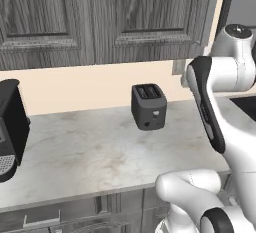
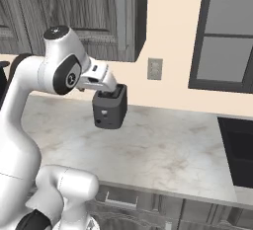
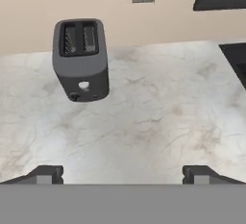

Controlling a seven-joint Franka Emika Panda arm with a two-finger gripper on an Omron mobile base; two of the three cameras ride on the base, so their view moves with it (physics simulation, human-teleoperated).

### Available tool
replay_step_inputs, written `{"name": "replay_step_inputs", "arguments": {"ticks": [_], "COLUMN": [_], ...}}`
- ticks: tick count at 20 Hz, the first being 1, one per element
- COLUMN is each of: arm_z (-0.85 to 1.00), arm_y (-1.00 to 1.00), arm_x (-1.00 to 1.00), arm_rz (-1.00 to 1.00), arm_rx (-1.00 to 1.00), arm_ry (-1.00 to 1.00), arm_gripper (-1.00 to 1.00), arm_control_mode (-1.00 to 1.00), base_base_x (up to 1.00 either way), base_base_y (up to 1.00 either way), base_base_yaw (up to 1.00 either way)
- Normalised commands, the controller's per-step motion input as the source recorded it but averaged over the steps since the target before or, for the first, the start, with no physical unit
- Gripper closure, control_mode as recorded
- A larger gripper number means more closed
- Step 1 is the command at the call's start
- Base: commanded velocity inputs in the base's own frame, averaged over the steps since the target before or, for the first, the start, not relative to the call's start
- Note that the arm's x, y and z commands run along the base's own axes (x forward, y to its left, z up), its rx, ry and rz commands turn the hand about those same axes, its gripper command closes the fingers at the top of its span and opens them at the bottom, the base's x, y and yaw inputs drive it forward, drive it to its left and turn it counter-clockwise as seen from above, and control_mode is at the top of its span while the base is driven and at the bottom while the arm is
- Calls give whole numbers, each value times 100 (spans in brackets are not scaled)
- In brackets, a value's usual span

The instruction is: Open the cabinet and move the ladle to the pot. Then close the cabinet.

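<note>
- Overhead, the cabinet [image 1: 150, 12] hung shut above the marble counter [image 3: 158, 122].
- Gripper [image 3: 122, 175] jaws stood wide apart, holding nothing, above the counter.
- Toaster [image 3: 80, 59] stood near the wall.

bare marble counter [image 3: 144, 122] ahead, toaster [image 3: 80, 59] near wall as lone obstacle

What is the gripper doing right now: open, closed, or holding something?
Gripper: open, holding nothing, above the counter near the toaster.
</note>
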Motion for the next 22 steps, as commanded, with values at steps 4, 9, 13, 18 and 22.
{"name": "replay_step_inputs", "arguments": {"ticks": [4,9,13,18,22], "arm_z": [52,41,32,16,12], "arm_y": [-26,-19,-11,-3,0], "arm_x": [0,0,0,12,41], "arm_rz": [0,0,0,0,0], "arm_rx": [0,0,0,0,0], "arm_ry": [-10,-12,-18,-16,-11], "arm_gripper": [-100,-100,-100,-100,-100], "arm_control_mode": [-100,-100,-100,-100,-100], "base_base_x": [0,0,0,0,0], "base_base_y": [0,0,0,0,0], "base_base_yaw": [0,0,0,0,0]}}
